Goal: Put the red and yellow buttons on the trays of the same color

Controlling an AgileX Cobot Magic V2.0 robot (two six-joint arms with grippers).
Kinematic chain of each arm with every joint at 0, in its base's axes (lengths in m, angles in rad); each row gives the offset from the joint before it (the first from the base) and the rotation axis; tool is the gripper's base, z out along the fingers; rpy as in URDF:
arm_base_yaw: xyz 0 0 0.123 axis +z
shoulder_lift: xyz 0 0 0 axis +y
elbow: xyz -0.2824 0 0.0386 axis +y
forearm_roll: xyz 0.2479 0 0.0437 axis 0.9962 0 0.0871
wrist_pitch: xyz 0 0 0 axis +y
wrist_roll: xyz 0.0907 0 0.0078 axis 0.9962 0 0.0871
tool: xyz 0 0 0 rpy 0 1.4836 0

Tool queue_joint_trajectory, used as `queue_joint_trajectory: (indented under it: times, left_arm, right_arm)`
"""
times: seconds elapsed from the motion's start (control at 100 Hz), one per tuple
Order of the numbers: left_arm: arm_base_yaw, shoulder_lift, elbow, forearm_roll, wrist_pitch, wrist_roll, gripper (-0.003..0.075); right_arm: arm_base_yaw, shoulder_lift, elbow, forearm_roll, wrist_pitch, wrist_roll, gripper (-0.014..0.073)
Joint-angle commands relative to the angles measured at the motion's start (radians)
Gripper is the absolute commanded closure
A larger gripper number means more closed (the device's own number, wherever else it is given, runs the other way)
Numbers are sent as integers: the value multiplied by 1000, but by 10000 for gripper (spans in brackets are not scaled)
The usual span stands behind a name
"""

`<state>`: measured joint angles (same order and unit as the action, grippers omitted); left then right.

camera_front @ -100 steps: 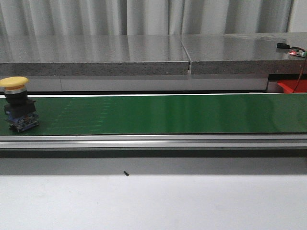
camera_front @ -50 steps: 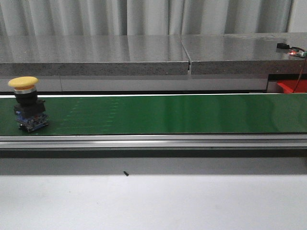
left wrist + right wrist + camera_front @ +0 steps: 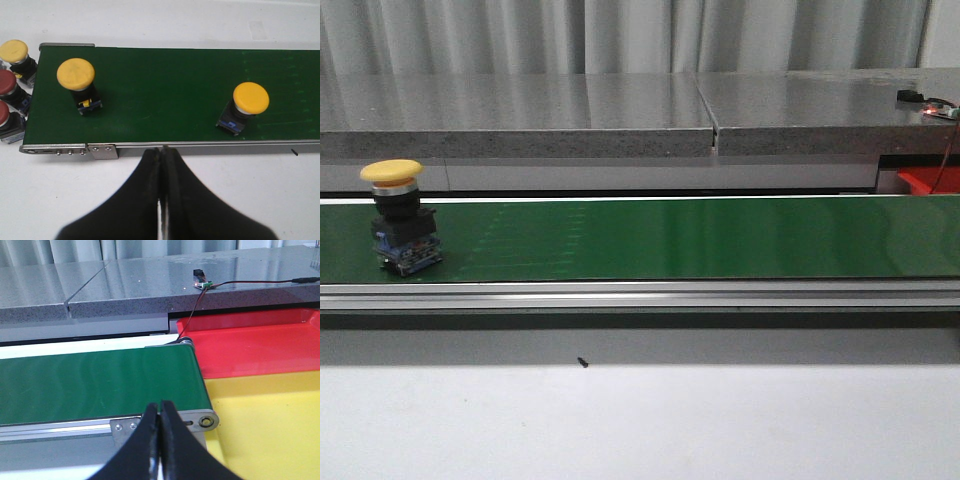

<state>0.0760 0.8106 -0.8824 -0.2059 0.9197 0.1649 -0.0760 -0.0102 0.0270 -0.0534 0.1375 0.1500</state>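
A yellow button (image 3: 398, 215) stands upright on the green belt (image 3: 670, 238) at the far left of the front view. The left wrist view shows it (image 3: 246, 106) and a second yellow button (image 3: 79, 84) on the belt (image 3: 165, 95). Off the belt's end lie another yellow button (image 3: 16, 56) and two red buttons (image 3: 11, 89). My left gripper (image 3: 161, 152) is shut and empty, over the belt's near rail. My right gripper (image 3: 160, 407) is shut and empty at the belt's other end (image 3: 100, 380), beside the red tray (image 3: 255, 347) and the yellow tray (image 3: 270, 425).
A grey stone ledge (image 3: 620, 115) runs behind the belt. A small sensor board with a wire (image 3: 202, 282) sits on it near the red tray, whose corner shows in the front view (image 3: 928, 180). White table (image 3: 640, 420) lies in front of the belt.
The yellow button on the belt has moved to the right along the belt. Neither gripper shows in the earlier frames.
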Motion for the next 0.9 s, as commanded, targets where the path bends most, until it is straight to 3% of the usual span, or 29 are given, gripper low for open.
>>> queue_joint_trajectory:
  times: [0.0, 0.48, 0.71, 0.89]
  left_arm:
    - [-7, -68, 13, -23, -64, 6, 739]
    - [-59, -346, 241, -65, -188, -1, 739]
    - [-135, -351, 290, -59, -228, -27, 739]
    - [-156, -351, 290, 16, -231, -29, 739]
  right_arm:
    - [-7, -21, -14, -8, -87, -2, 659]
    - [-7, -21, -17, -8, -238, -2, 659]
    - [-6, -6, -85, 0, -138, -1, 659]
    - [-4, 118, -193, 4, -53, -1, 659]
